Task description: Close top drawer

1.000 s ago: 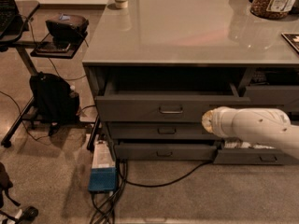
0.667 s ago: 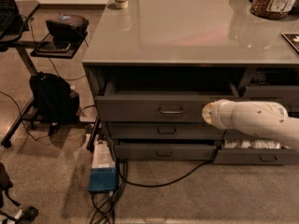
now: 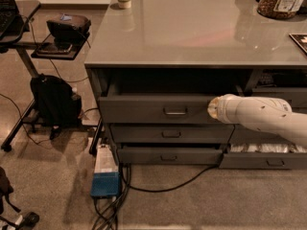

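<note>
Beneath the countertop, the top drawer is standing ajar. The gripper is sitting at its front, its grip unreadable.

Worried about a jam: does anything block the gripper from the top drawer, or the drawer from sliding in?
Nothing visible. The gripper is at the front of the top drawer, right of its handle; the cavity behind is dark.

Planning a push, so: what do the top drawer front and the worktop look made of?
Top drawer: probably painted metal, dark-grey, matte, flat front. Worktop: glossy grey, mirrors light; laminate or coated metal, unclear. Gripper at the drawer front's right end.
</note>
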Controlling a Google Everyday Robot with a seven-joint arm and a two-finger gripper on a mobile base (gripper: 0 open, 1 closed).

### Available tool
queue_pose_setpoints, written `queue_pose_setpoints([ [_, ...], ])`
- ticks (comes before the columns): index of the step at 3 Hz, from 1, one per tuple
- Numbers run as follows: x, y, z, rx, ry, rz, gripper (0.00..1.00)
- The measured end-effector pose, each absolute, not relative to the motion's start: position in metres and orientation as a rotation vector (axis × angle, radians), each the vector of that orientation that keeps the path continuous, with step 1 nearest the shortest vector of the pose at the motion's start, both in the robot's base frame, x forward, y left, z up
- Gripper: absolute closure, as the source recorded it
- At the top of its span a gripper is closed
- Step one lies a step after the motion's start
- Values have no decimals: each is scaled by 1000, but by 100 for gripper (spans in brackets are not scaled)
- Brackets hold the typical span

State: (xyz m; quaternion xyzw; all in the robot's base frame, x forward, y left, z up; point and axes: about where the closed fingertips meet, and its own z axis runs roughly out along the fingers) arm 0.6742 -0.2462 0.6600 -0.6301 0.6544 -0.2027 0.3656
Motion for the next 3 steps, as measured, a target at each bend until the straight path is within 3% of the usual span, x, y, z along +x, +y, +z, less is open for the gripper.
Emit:
queue_pose_setpoints([
  [3, 716, -260, 654, -1537, 1714, -560, 100],
])
